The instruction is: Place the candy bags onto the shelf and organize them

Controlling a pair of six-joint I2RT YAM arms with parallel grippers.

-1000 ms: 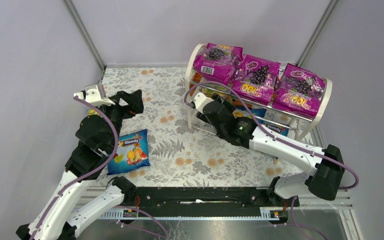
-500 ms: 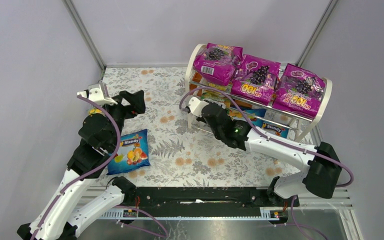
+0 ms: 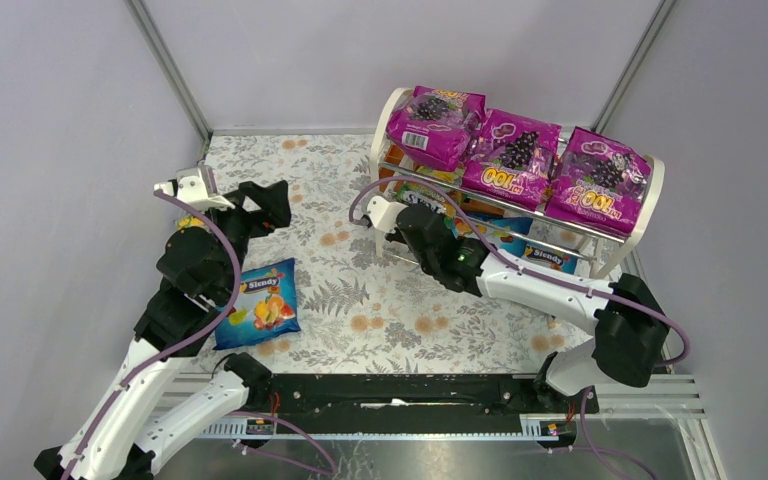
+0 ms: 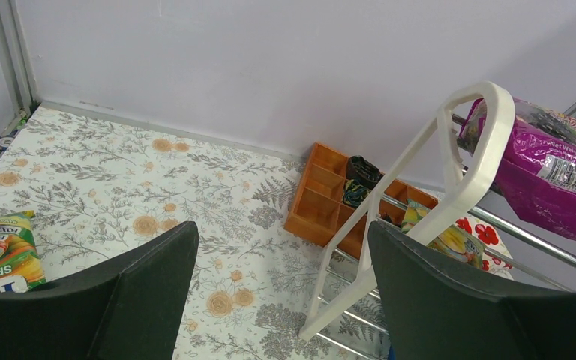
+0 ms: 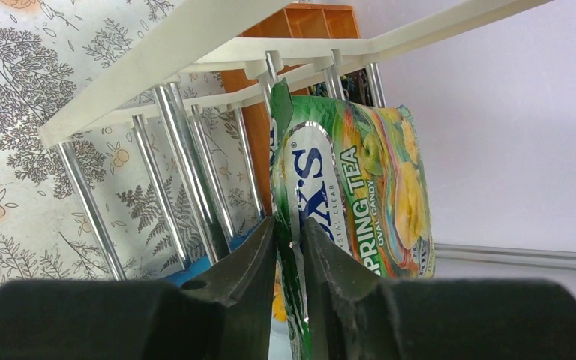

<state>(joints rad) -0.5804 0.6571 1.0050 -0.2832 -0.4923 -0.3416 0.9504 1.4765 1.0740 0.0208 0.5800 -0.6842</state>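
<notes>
Here the green FOX'S bag [image 5: 360, 187] stood on edge against the chrome rods at the left end of the shelf [image 4: 487, 146], its edge clenched between the right jaws. Three magenta bags [image 3: 513, 155] lay across the top tier. A blue Slendy bag [image 3: 260, 303] lay on the tabletop [image 3: 360, 300]. The left jaws gaped wide, empty.

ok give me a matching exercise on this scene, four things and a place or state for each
Things:
1. left tool
2. right tool
3. top tier
4. orange box

Place or state:
a. on the table by the wall
b. shut on a FOX'S bag
c. open, holding nothing
d. carries three magenta bags

Pairs: 1c, 2b, 3d, 4a
</notes>
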